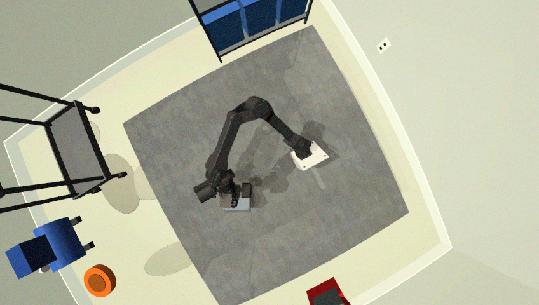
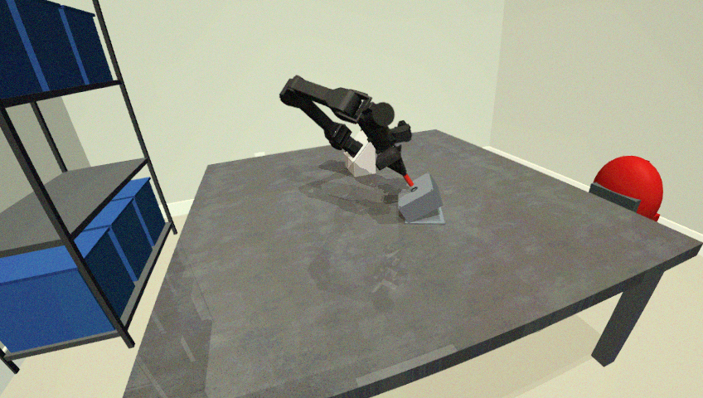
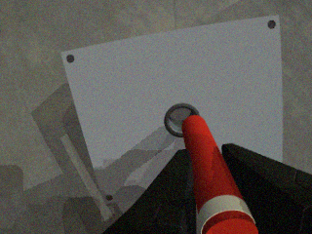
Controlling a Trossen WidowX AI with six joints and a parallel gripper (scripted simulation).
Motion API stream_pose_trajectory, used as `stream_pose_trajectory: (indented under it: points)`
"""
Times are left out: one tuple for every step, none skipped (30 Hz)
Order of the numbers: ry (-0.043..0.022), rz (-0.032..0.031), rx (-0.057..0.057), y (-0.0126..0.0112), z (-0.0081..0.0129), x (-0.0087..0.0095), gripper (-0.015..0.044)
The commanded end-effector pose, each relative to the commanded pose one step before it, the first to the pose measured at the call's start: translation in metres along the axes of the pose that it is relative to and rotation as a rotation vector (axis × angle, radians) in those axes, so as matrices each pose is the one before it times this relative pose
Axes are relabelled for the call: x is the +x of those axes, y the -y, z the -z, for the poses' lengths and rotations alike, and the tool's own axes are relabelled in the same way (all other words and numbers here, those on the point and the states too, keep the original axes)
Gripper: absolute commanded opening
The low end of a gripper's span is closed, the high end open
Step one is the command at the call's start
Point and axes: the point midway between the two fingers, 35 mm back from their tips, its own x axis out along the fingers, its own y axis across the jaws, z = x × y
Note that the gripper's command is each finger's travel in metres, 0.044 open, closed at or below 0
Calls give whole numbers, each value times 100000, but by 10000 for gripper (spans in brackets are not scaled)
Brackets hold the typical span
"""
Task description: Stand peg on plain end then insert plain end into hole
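Note:
The red peg [image 3: 207,168] [image 2: 407,180] has a white band near the end closest to the wrist camera. My gripper [image 3: 206,158] [image 2: 397,165] [image 1: 231,197] is shut on the peg at its banded end. The peg is tilted, and its plain tip touches the rim of the hole [image 3: 168,121] [image 2: 413,187] in the grey sloped panel [image 3: 124,92] [image 2: 424,201] [image 1: 244,204]. I cannot tell whether the tip has entered the hole. The panel stands on the dark table [image 2: 296,276] [image 1: 321,211].
The arm's white base block [image 1: 313,160] [image 2: 363,162] stands behind the panel. A shelf with blue bins [image 2: 54,206] [image 1: 245,18] is at the table's left. A red dome [image 2: 628,181], a metal cart [image 1: 72,147], a blue object [image 1: 45,247] and an orange ring [image 1: 98,280] stand off the table.

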Motion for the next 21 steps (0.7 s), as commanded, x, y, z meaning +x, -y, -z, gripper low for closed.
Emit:
stream_pose_trajectory:
  points:
    - [-55, -1123, -677, -350, 129, 739, 0]
    - [-1, 2, 0, -21, 8, 83, 0]
    - [-1, 1, 0, -25, 9, 78, 0]
    - [-1, 1, 0, -28, 10, 73, 0]
    - [-1, 1, 0, -41, 13, 90, 0]
    - [-1, 1, 0, -33, 11, 72, 0]
    - [0, 0, 0, -11, 4, 24, 0]
    - [0, 0, 0, 0, 0, 0, 0]
    - [0, 0, 0, 7, -4, -3, 0]
    - [-12, 256, 185, 92, -27, -95, 0]
    - [-12, 256, 185, 92, -27, -96, 0]
    - [-11, 256, 186, 92, -27, -96, 0]
    - [-10, 256, 186, 92, -27, -96, 0]
    - [1, 0, 1, -1, 1, 0, 0]
    - [0, 0, 0, 0, 0, 0, 0]
    - [0, 0, 0, 0, 0, 0, 0]
    - [0, 0, 0, 0, 0, 0, 0]
    - [0, 0, 0, 0, 0, 0, 0]
    - [0, 0, 0, 0, 0, 0, 0]
    - [0, -1, 0, -15, 2, 0, 0]
    - [-1, -2, -1, -36, 6, 0, 0]
